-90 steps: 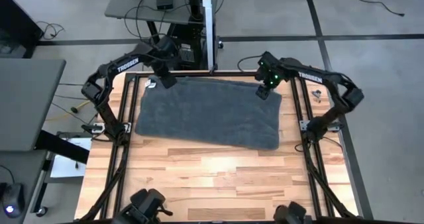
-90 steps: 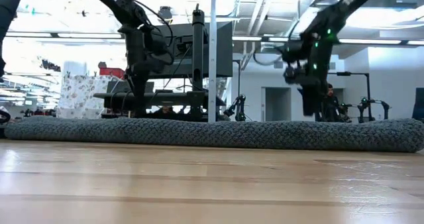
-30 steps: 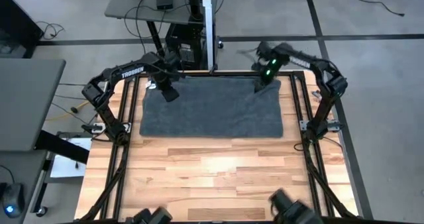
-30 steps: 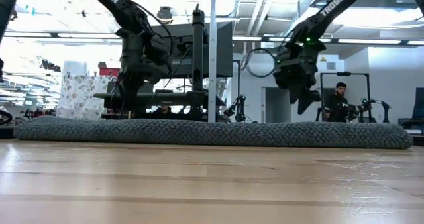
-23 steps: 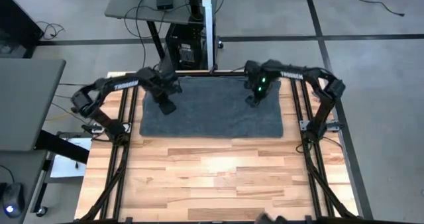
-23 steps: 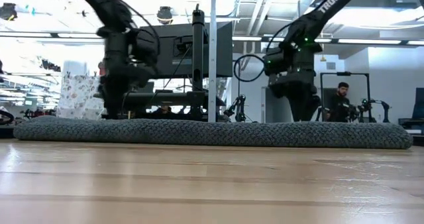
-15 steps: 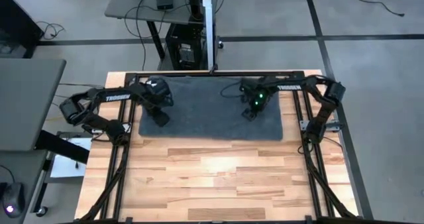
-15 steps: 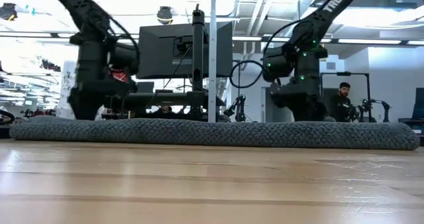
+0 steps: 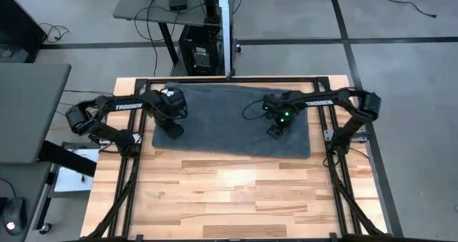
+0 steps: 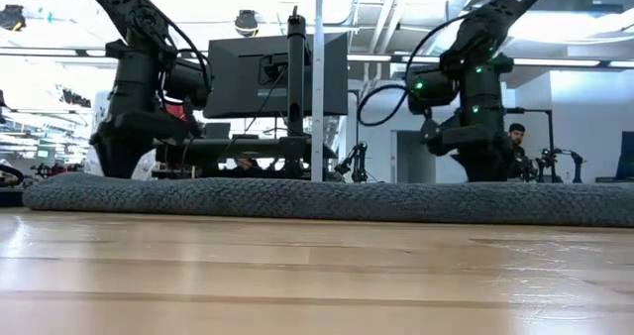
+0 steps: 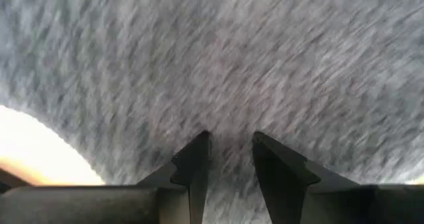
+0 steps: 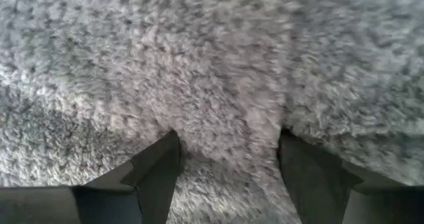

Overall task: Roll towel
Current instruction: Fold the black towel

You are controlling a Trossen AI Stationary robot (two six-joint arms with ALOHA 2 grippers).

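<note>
Towel (image 9: 232, 120) lies flat across the table's far half, long axis running left to right, with the left gripper (image 9: 174, 131) narrowly parted near its left end and the right gripper (image 9: 274, 132), about half open, pressed into the nap right of centre.

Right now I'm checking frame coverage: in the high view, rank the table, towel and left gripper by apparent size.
1. Table, largest.
2. Towel, covering much of the table's far half.
3. Left gripper, smallest, down on the towel's left end.
</note>
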